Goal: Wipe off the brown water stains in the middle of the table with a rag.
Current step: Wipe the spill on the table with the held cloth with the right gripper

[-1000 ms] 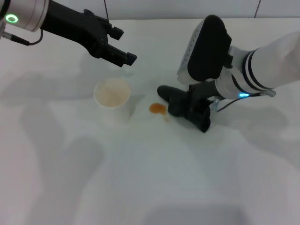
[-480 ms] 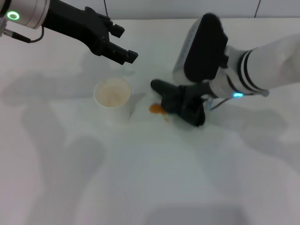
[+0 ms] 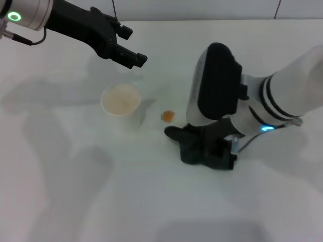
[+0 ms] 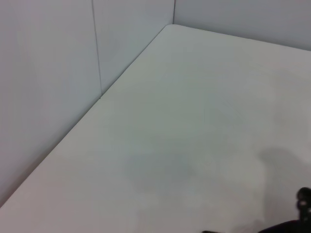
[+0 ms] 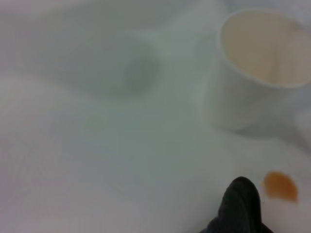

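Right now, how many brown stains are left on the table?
1. The brown water stain sits on the table between the cup and the rag; more may be hidden under the rag.

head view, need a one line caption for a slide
Right gripper presses the rag on the table beside the brown water stains; left gripper above the cup.

Crumpled black rag [image 3: 202, 147] just beside small orange stain [image 3: 168, 116]

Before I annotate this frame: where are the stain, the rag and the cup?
brown water stains [image 3: 168, 116], head view, blotch centre.
rag [image 3: 199, 146], head view, folded middle.
cup [image 3: 120, 100], head view, pale inside.
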